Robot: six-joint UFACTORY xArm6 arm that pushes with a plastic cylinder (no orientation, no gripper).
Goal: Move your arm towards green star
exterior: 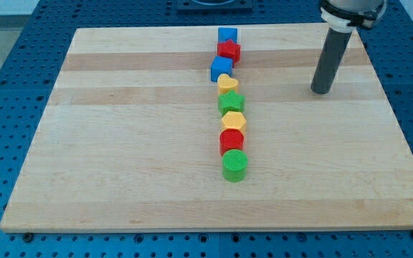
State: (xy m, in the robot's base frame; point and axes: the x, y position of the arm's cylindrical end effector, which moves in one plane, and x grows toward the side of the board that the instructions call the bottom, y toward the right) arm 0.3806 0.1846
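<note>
No hand shows on this arm, so nothing is grasped or clenched; it ends in a dark rod, and my tip point(321, 91) rests on the wooden surface point(120, 143) at the view's right, toward the top. It touches no block.

Eight blocks stand in a line up the middle of the surface, each touching or just beside the next. Nearest the view's bottom is a green round block point(235, 165). Behind it comes a red round block point(231, 140). Next is a yellow block point(233, 120) with flat sides. Then comes the green star point(231, 102), in the middle of the line. It is well apart from my tip, to the view's left of it and a little lower. Behind the green star sits a yellow heart point(227, 83), then a blue block point(221, 69), then a red star point(229, 50). Farthest back, near the top edge, is another blue block point(227, 34).

Around the surface is a blue table point(6, 86) full of little holes.
</note>
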